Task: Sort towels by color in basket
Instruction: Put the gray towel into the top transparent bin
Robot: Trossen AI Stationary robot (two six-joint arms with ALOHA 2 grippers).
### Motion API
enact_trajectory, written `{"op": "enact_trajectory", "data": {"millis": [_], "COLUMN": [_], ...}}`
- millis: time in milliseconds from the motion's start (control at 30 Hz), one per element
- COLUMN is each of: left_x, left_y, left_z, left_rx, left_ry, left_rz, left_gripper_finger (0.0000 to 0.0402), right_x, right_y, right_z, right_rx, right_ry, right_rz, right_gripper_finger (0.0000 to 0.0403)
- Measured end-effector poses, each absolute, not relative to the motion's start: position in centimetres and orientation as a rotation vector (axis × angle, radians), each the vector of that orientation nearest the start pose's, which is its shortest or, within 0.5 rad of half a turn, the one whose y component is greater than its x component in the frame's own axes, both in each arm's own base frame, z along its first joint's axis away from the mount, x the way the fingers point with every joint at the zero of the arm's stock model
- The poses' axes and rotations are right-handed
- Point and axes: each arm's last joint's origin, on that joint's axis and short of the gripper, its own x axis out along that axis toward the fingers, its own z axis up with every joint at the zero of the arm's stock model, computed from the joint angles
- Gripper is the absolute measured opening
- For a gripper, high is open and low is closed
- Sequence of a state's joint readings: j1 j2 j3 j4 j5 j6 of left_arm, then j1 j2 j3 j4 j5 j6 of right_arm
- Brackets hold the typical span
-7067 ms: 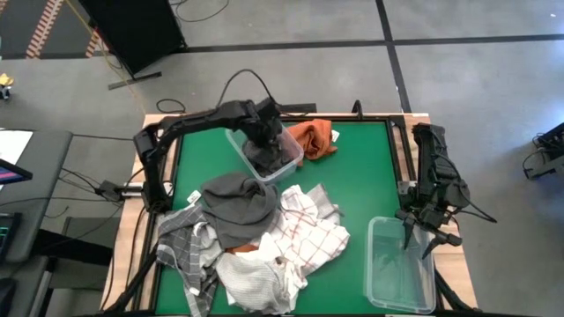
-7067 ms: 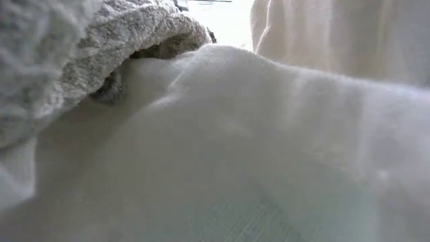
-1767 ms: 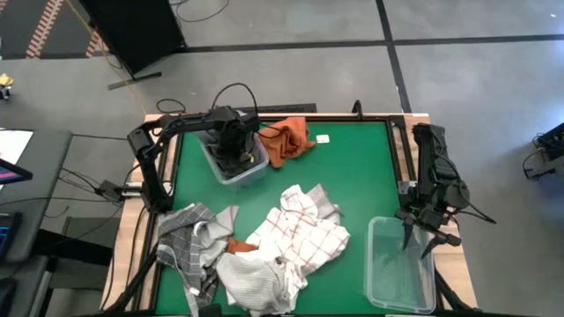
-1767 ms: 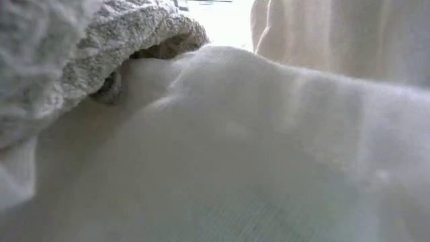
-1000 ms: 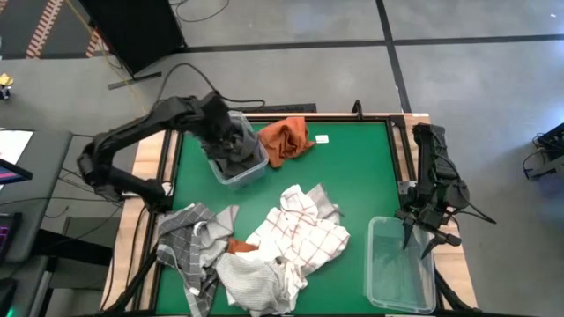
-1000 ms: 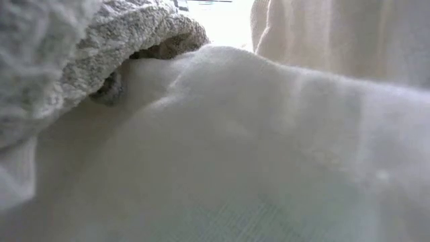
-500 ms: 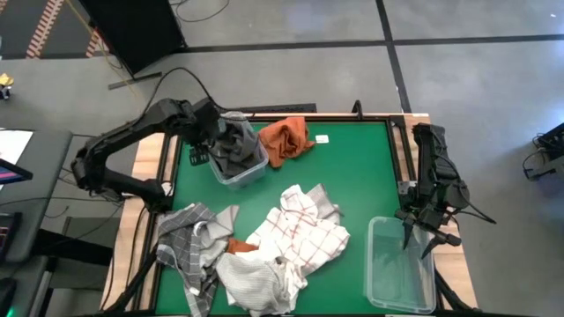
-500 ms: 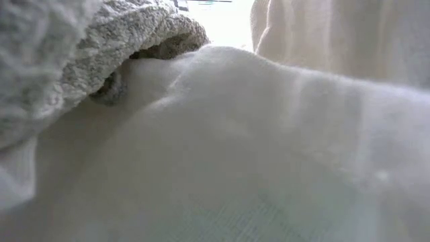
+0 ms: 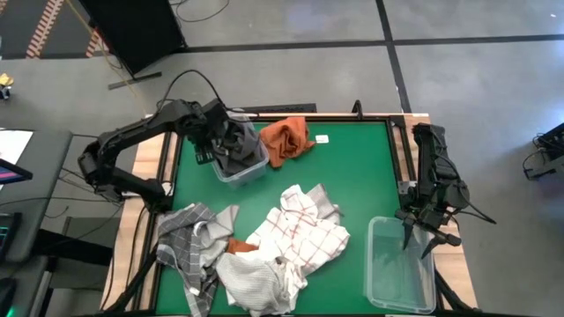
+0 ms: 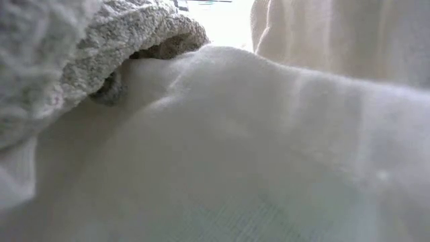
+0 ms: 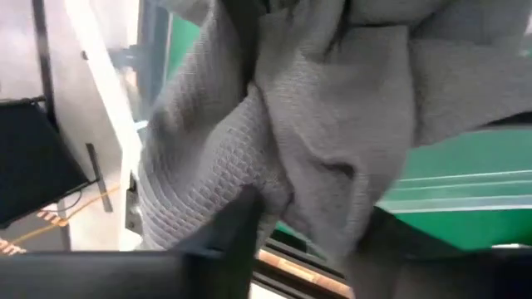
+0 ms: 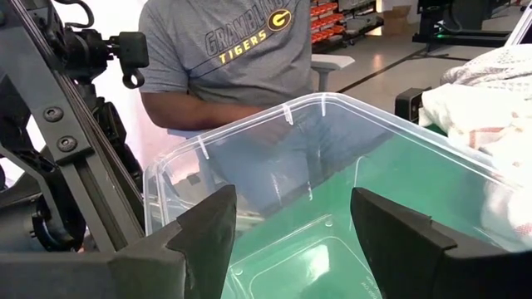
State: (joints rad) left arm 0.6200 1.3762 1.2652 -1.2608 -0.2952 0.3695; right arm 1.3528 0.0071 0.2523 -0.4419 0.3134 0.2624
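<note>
Upper left of the high view, the left gripper (image 9: 214, 132) pinches the dark grey towel (image 9: 236, 143), draped lengthwise into the clear bin (image 9: 249, 169); right gripper (image 9: 421, 231) spread apart.

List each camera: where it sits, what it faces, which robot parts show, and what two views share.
High: overhead, facing down; both arms, green table.
Low: table height, blocked by a plain white towel.
Left wrist: facing the dark grey towel; own fingers.
Right wrist: facing the empty clear plastic bin; open fingers.
Shared: high and left wrist show the grey towel.
</note>
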Motion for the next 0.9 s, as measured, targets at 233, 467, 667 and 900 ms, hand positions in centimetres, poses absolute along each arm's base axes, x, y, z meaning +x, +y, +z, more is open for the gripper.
{"op": "enact_trajectory", "data": {"millis": [233,467,667,900], "left_x": [18.7,19.1,20.6,23.2], "left_y": [14.4,14.5,15.0,16.6], "left_z": [30.1,32.4,33.5,28.9], "left_rx": [0.004,-0.019,-0.053,-0.161], "left_ry": [1.494,1.399,1.179,1.206], "left_rz": [0.425,0.437,0.388,0.327], "left_gripper_finger": [0.0009,0.0002,0.0001,0.0001], "right_x": [2.4,2.4,2.4,2.4], "right_y": [6.9,6.9,6.9,6.9], "right_z": [20.4,20.4,20.4,20.4], "right_rx": [0.086,0.086,0.086,0.086], "right_ry": [0.272,0.272,0.272,0.272], "right_rz": [1.008,1.008,1.008,1.008], "right_gripper_finger": [0.0264,0.0264,0.0264,0.0264]}}
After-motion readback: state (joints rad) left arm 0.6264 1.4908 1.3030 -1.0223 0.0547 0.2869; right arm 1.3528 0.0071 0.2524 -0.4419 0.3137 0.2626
